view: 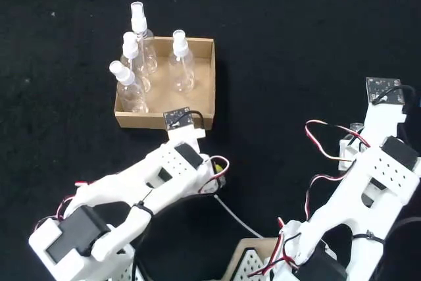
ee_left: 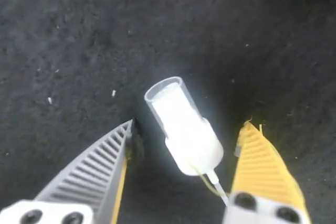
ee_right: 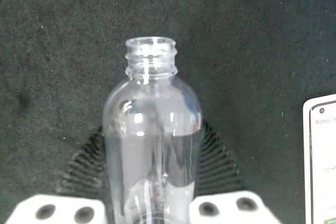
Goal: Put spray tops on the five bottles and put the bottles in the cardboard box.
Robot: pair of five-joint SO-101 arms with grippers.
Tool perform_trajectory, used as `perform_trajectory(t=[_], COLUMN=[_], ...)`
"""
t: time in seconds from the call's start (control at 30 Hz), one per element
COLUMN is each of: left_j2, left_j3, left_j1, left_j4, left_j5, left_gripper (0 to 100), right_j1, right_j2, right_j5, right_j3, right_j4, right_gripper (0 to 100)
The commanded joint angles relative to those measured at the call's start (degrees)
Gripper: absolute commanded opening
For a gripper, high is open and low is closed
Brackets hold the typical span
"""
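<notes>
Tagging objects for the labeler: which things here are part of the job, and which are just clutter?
Job:
- cardboard box
- four capped bottles standing in it
- loose spray top, lying between the open left jaws
- uncapped bottle, held in the right jaws

Lying about:
- phone on the table

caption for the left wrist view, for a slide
Open end effector straddles a white spray top lying on the black table
</notes>
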Motion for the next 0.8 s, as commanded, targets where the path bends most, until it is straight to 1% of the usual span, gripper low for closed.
perform_trajectory(t=[0.0, 0.03, 0.13, 0.2, 0.37, 0.43, 0.57, 0.77], left_j2=[-0.4, -0.4, -0.4, -0.9, -1.1, -1.1, -0.4, -0.4], left_j3=[-0.2, -0.3, -1.5, -1.9, -1.8, -1.8, -1.3, 1.9], left_j1=[0.8, 0.8, 0.8, 0.5, -0.9, -2.8, -5.6, -6.2], left_j4=[-1.8, -1.8, -1.8, -1.8, -1.3, -1.3, -1.6, -1.3], left_j5=[-0.8, -1.1, -4.8, -6.9, -12.3, -16.5, -28.1, -28.7], left_gripper=[21, 17, 7, 3, 5, 6, 9, 23], right_j1=[-0.4, -0.4, -0.4, -0.4, -0.4, -0.4, -0.4, -0.4], right_j2=[-3.0, -3.0, -3.0, -3.0, -3.0, -3.0, -3.0, -3.0], right_j5=[0.4, 0.4, 0.2, 0.2, 0.3, 0.3, 0.3, 0.2], right_j3=[-0.5, -0.6, -0.7, -0.7, -0.7, -0.7, -0.7, -0.7], right_j4=[0.3, 0.3, 0.3, 0.3, 0.3, 0.3, 0.3, 0.2], right_gripper=[1.1, 1.1, 1.1, 1.1, 1.1, 1.1, 1.1, 1.1])
